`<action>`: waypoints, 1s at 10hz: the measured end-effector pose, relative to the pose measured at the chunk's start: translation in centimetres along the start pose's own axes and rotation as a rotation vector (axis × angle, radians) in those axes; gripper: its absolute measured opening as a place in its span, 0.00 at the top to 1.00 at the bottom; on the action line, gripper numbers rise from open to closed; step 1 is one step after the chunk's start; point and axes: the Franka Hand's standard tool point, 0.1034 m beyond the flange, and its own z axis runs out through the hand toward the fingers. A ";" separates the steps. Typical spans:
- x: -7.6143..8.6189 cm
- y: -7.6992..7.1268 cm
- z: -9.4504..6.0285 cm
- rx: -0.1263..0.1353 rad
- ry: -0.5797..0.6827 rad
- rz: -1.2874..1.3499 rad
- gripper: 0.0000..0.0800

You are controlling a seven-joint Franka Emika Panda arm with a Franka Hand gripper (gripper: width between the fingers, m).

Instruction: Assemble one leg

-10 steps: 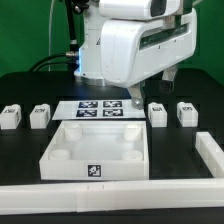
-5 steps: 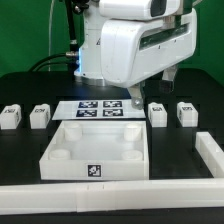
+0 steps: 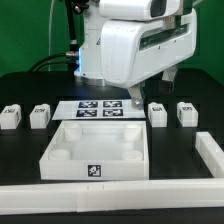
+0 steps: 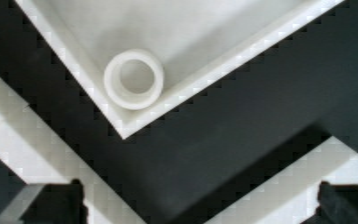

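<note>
Four small white legs with tags stand on the black table: two at the exterior view's left (image 3: 11, 116) (image 3: 40, 116) and two at its right (image 3: 157, 113) (image 3: 187, 111). The large white tray-like top (image 3: 60, 158) lies in the middle, in front of them. My gripper (image 3: 135, 99) hangs above the table by the top's front right corner, its fingers showing below the arm's white body. In the wrist view the gripper (image 4: 194, 205) is open and empty, its dark fingertips (image 4: 48, 203) wide apart. That view shows a corner of the top (image 4: 247, 50) with a round socket (image 4: 135, 80). No leg shows there.
The marker board (image 3: 100, 108) lies under the arm behind the top. A long white bar (image 3: 110, 192) runs along the front edge and turns up the exterior view's right side (image 3: 212, 152). Its white bands (image 4: 34, 140) cross the wrist view.
</note>
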 end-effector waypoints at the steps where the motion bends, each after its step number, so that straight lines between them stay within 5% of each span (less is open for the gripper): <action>1: 0.0 0.0 0.0 0.000 0.000 0.000 0.19; 8: -0.3 -0.1 0.2 0.003 -0.001 -0.044 0.19; 10: -3.6 -2.4 1.1 0.001 -0.004 -0.209 0.19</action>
